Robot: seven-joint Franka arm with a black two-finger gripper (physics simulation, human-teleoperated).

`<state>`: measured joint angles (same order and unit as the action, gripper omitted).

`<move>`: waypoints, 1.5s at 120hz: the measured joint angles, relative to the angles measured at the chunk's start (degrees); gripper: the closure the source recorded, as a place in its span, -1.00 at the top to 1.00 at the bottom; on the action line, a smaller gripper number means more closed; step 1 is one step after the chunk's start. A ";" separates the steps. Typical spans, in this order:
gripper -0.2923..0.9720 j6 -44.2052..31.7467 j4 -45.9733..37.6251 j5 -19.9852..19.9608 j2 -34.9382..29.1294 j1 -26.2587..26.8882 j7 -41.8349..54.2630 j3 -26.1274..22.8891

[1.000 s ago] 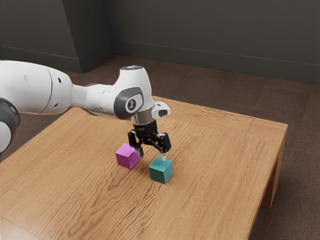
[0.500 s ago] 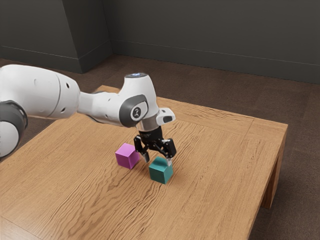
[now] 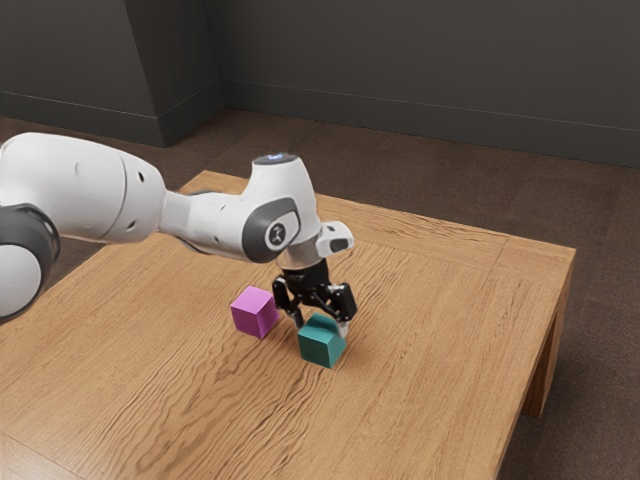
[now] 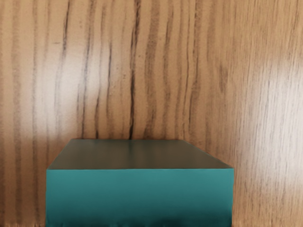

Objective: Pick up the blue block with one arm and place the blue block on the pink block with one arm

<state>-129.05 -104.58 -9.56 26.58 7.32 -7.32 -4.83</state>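
A teal-blue block rests on the wooden table. My gripper hangs open right over it, one finger on each side of its top and not pressing it. A pink block sits on the table just to the exterior view's left of the blue one, apart from it. In the wrist view the blue block lies directly under my hand on the wood grain.
The table's right edge drops off to a dark floor. Bare wood lies in front of and to the exterior view's right of the blocks.
My arm has moved right and down, bringing the open gripper from between the two blocks to straddle the blue block's top. Neither block has moved.
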 joint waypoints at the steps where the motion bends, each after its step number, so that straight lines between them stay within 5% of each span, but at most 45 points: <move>1: 0.54 -0.06 -0.14 -0.02 0.00 0.00 0.00 0.00; 82: 0.54 -1.73 -1.00 -0.81 1.81 -0.02 -0.16 0.00; 128: 0.07 -1.83 -0.89 0.02 1.13 -0.02 -0.96 0.08; 154: 0.05 -1.81 -6.07 1.58 -7.50 -2.37 -1.44 2.08; 180: 0.08 -1.33 -8.94 7.38 -13.42 -8.22 -1.65 2.79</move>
<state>-130.38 -113.52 -2.18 13.16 -0.91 -8.98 -2.05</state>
